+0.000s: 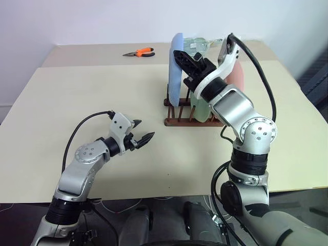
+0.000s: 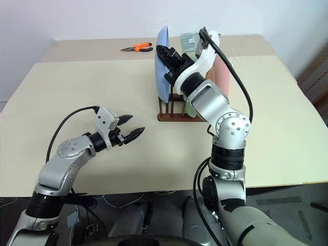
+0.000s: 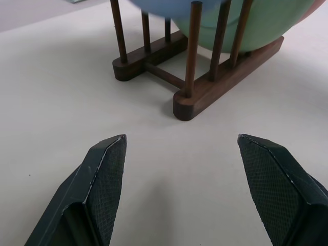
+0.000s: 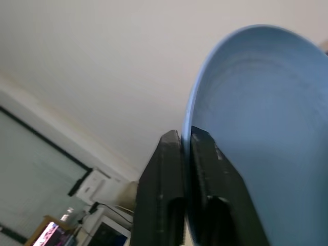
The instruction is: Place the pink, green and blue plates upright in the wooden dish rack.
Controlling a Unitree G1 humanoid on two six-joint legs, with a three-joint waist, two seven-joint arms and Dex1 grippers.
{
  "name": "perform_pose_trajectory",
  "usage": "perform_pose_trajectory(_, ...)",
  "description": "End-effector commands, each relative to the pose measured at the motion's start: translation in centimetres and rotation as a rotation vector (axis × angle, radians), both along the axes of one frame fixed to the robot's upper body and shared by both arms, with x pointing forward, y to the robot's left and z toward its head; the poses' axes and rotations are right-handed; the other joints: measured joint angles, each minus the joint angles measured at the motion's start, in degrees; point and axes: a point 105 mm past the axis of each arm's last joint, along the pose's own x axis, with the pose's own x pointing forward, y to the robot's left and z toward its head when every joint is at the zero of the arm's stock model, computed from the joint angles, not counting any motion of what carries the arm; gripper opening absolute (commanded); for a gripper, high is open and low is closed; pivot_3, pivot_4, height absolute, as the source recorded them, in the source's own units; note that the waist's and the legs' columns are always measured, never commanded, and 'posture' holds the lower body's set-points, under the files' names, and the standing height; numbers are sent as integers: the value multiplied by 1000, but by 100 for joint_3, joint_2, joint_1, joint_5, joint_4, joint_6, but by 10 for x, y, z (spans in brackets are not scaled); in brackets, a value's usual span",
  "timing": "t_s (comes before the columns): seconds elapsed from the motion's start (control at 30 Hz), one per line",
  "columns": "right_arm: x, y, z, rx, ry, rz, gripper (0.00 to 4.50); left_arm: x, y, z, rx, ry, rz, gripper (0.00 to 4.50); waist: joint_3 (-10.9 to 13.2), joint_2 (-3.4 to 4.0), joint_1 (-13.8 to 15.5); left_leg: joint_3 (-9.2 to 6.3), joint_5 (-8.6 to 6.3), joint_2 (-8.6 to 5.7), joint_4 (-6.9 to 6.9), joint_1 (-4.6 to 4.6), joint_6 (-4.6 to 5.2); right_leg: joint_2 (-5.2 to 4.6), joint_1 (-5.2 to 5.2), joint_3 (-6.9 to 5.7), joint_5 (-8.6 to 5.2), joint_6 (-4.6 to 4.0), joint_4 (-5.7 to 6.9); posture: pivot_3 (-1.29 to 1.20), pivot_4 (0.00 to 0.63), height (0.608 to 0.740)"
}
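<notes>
Two arms are reaching toward twelve o'clock: right gripper (image 4: 185, 154) pinching the blue plate (image 1: 176, 69) rim, left gripper (image 1: 142, 136) hovering spread wide.

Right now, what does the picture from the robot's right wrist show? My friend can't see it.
The right claw pinches the rim of the blue plate between its two black fingers. The plate stands on edge, its hollow side facing the camera. Behind it are a pale ceiling and a dim room.

Orange-handled pliers (image 1: 139, 52) on the far side of the beige table (image 1: 77, 102)
</notes>
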Motion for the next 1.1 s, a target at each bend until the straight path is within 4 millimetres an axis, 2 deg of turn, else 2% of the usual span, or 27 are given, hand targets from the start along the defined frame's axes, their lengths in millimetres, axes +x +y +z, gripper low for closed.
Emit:
perform_pose_trajectory(0.03, 0, -8, 18, -33, -94, -61, 1931, -2, -2, 14, -4, -52, -12, 3557, 0, 0, 0, 0, 0, 0, 0, 0, 0, 0, 0, 0, 0, 0, 0, 0, 150, 740)
perform_pose_trajectory(0.1, -1, -11, 25, -103, -160, -98, 2873, -2, -3, 14, -4, -52, -12, 3557, 0, 0, 4, 1, 0, 0, 0, -1, 0, 0, 0, 0, 0, 0, -1, 0, 150, 740)
perform_pose_trajectory(0.17, -10, -16, 43, -233, -328, -143, 2873, -3, -4, 13, -4, -51, -13, 3557, 1, 0, 6, 3, 0, -1, 0, -1, 0, 0, 0, 0, 0, 0, -1, 0, 150, 740)
perform_pose_trajectory(0.23, -29, -24, 63, -337, -534, -146, 2873, -3, -3, 13, -1, -50, -8, 3557, 1, 0, 31, 3, 0, -1, 1, -4, 0, 0, 0, -1, -1, 0, -4, 0, 150, 740)
perform_pose_trajectory(0.3, -46, -44, 67, -438, -666, -157, 2873, -4, 0, 11, 12, -49, 5, 3557, 1, -3, 26, 2, 0, -1, 0, -6, 0, -1, 4, -2, -2, 4, -13, 0, 150, 740)
perform_pose_trajectory(0.4, -51, -99, 48, -562, -634, -213, 2873, -3, 8, 8, 22, -47, 37, 3557, -19, -36, 62, -1, -3, 0, 0, -2, 4, -3, 18, -7, -7, 11, -21, 0, 150, 740)
perform_pose_trajectory(0.5, -55, -163, 16, -693, -513, -319, 2873, 2, 26, 3, 29, -47, 111, 3557, -17, -38, 93, 3, -5, -4, 10, -4, 7, -16, 30, -8, -30, 15, -32, 0, 150, 740)
perform_pose_trajectory(0.57, -62, -204, -23, -811, -374, -352, 2873, 7, 50, -7, 45, -35, 200, 3557, -15, -31, 125, 10, -6, -2, 13, -2, 8, -18, 29, -3, -31, 14, -30, 0, 150, 740)
perform_pose_trajectory(0.6, -66, -214, -44, -872, -308, -337, 2873, 8, 60, -13, 57, -27, 238, 3557, -17, -28, 139, 14, -6, -2, 13, -1, 9, -18, 27, -2, -31, 14, -27, 0, 150, 740)
perform_pose_trajectory(0.7, -74, -225, -95, -1044, -195, -264, 2873, 11, 77, -24, 100, -31, 310, 3557, -19, -17, 92, 25, -10, 5, 8, 5, 13, -14, 20, 1, -31, 13, -21, 0, 150, 740)
perform_pose_trajectory(0.77, -75, -228, -115, -1086, -164, -245, 2873, 13, 83, -28, 111, -41, 350, 3557, -16, -14, 49, 29, -10, 7, 12, 5, 12, -16, 20, 4, -30, 12, -21, 0, 150, 740)
perform_pose_trajectory(0.83, -70, -228, -126, -1099, -162, -257, 2873, 13, 88, -29, 105, -46, 379, 3557, -17, -15, 34, 31, -11, 6, 19, 4, 11, -21, 22, 6, -28, 10, -21, 0, 150, 740)
perform_pose_trajectory(1.1, -48, -221, -152, -1120, -163, -267, 2873, 3, 86, -42, 112, -20, 379, 3557, -17, -17, 73, 25, -11, 1, 16, 2, 11, -23, 21, 5, -26, 9, -22, 0, 150, 740)
